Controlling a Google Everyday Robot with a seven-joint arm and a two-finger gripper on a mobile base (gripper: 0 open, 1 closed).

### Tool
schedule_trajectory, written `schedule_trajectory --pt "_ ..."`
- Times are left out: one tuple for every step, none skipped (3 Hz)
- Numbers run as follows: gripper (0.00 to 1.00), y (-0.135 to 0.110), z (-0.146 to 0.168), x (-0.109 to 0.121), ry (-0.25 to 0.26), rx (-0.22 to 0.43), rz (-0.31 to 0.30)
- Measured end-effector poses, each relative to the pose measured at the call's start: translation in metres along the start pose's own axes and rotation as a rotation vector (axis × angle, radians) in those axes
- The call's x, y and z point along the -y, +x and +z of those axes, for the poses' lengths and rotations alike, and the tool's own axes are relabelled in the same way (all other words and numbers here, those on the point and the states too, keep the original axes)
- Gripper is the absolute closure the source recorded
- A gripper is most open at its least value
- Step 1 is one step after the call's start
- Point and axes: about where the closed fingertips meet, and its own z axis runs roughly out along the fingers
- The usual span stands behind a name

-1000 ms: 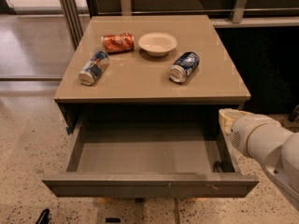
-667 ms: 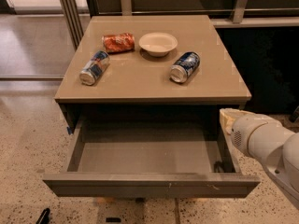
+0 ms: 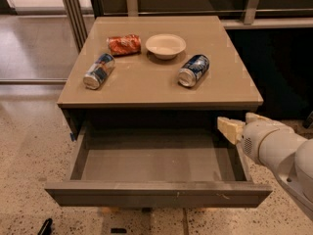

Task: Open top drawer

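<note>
The top drawer (image 3: 156,195) stands pulled far out from under the tan tabletop (image 3: 146,89). Its dark grey-brown front panel has small pale scratch marks and faces me at the bottom of the camera view. Its grey inside (image 3: 154,158) holds nothing. My gripper (image 3: 235,127), on a white arm (image 3: 281,151), is at the right, just above the drawer's right rear corner and just under the tabletop's front edge. It holds nothing that I can see. The lower drawers are out of view.
On the tabletop lie a crushed orange can (image 3: 124,44), a pale bowl (image 3: 166,45), a blue-and-white can (image 3: 99,71) at the left and a blue can (image 3: 193,70) at the right. A metal rail (image 3: 73,13) stands behind on the left. The floor is speckled terrazzo (image 3: 24,155).
</note>
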Motion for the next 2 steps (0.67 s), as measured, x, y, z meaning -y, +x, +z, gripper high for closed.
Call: schedule_trajectory --pt "0.00 0.0000 0.0000 0.0000 0.000 0.000 0.000" --pt "0.00 0.0000 0.0000 0.0000 0.000 0.000 0.000"
